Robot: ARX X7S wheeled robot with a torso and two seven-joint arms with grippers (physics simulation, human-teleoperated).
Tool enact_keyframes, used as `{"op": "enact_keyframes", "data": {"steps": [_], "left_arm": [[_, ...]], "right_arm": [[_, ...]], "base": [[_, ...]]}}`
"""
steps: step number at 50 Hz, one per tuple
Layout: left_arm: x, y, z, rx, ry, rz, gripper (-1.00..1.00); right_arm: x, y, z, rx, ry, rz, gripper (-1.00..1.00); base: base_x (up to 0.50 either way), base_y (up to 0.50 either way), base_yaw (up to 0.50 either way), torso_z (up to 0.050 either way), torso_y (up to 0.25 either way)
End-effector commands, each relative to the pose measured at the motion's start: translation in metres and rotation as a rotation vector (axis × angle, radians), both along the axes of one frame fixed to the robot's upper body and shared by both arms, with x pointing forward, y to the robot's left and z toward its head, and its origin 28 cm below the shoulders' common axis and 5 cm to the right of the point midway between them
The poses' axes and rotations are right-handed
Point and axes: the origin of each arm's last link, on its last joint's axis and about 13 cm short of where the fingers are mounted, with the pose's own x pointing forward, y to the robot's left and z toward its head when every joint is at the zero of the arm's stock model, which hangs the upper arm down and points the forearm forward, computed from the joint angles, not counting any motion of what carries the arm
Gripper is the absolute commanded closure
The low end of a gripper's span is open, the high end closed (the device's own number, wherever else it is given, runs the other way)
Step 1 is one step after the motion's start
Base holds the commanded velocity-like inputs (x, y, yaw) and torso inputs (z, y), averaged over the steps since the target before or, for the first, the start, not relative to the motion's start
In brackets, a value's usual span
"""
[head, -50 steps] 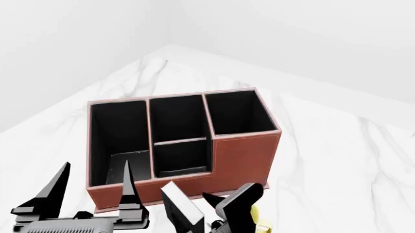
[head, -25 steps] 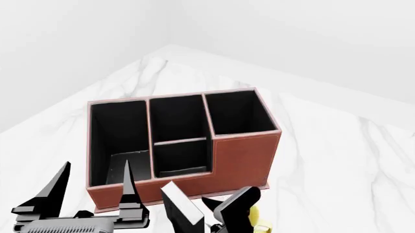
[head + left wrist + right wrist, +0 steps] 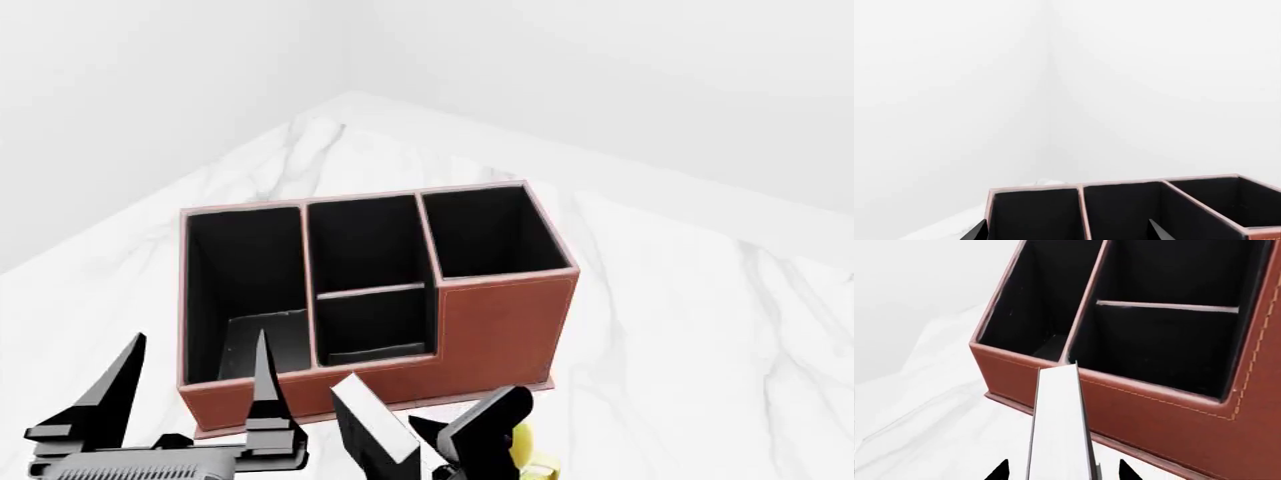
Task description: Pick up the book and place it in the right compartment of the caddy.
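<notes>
One right pincer (image 3: 434, 430) open around book (image 3: 374, 425), left pincer (image 3: 194, 390) spread

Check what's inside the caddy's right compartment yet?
Nothing visible: the right compartment of the caddy shows only black lining. Its floor is hidden behind the front wall. The book is outside, between the right gripper's open fingers.

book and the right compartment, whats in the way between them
In the head view, the caddy's tall reddish-brown front wall stands between the book, not yet held by the right gripper, and the right compartment.
</notes>
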Motion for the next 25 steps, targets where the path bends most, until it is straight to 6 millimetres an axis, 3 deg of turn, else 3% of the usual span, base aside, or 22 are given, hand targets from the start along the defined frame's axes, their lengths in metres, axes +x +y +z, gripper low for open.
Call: {"op": "enact_keyframes", "data": {"steps": [1,25], "left_arm": [[0.0,-0.0001,0.0001,0.0,0.0,0.0,-1.0],[0.0,0.0001,0.0002,0.0,0.001,0.003,-1.0]], "right_arm": [[-0.0002,0.0001,0.0003,0.002,0.005,0.003,1.0],[-0.0031,-0.0005,0.0066,0.005,-0.018,0.013,1.0]], "base": [[0.0,0.0,0.0,0.0,0.0],[0.0,0.0,0.0,0.0,0.0]]}}
